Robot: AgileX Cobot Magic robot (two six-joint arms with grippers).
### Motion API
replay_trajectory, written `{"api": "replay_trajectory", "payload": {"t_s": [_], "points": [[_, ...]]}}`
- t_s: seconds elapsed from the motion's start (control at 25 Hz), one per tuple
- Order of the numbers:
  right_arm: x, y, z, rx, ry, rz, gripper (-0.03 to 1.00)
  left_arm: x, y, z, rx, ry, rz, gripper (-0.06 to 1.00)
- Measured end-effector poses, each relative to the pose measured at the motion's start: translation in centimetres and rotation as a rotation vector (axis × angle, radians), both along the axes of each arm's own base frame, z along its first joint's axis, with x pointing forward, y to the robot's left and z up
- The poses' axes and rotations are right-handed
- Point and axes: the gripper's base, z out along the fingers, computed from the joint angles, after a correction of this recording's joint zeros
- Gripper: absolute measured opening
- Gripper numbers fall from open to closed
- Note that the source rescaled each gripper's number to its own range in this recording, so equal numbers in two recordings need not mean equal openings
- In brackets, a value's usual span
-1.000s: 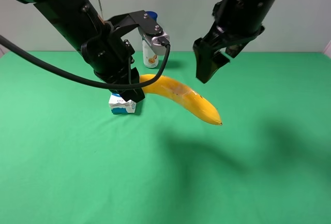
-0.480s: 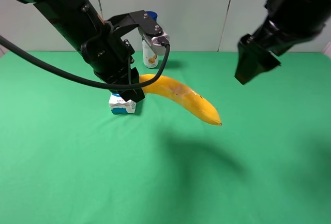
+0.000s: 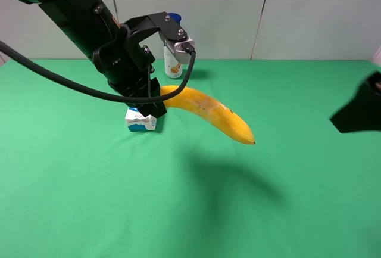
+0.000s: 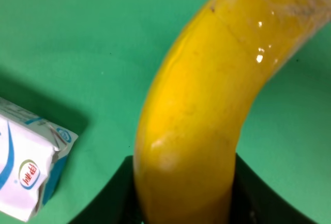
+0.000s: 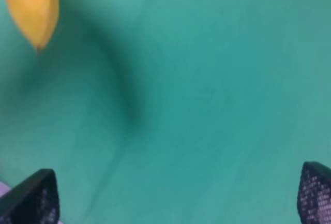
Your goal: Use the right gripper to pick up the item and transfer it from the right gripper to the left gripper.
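The exterior high camera sits above and in front of the green desk (image 3: pixel 89 210). It is angled down toward the pale back wall and stands far enough off to take in most of the surface. The banana (image 3: pixel 208 112) shows at frame centre, the milk carton (image 3: pixel 141 121) just left of it. The left wrist camera looks along the left gripper (image 4: pixel 183 203) down at the desk from very close. The banana fills much of its picture between the black fingers (image 4: pixel 111 203), with the carton nearby; the high view shares both. The right wrist camera faces down past the right gripper (image 5: pixel 176 198) from higher up. Its picture is blurred and shares only the banana's tip and bare desk.
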Motion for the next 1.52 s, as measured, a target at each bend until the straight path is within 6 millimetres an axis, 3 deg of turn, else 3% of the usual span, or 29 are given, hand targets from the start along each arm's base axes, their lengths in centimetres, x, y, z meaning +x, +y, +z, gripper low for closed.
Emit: {"api": "replay_trajectory", "payload": {"t_s": [0.28, 0.6, 0.8, 1.52], "points": [[-5.9, -3.8, -0.7, 0.104, -0.169, 0.0, 1.0, 0.0, 0.0, 0.0, 0.002, 0.001, -0.001, 0.0], [-10.7, -6.8, -4.7, 0.246, -0.36, 0.006, 1.0, 0.0, 0.0, 0.0, 0.002, 0.001, -0.001, 0.0], [-12.1, -7.1, -7.1, 0.358, -0.432, 0.025, 1.0, 0.0, 0.0, 0.0, 0.002, 0.001, -0.001, 0.0], [-12.6, -7.3, -7.2, 0.42, -0.461, -0.026, 1.0, 0.0, 0.0, 0.0, -0.003, 0.016, 0.036, 0.0]]}}
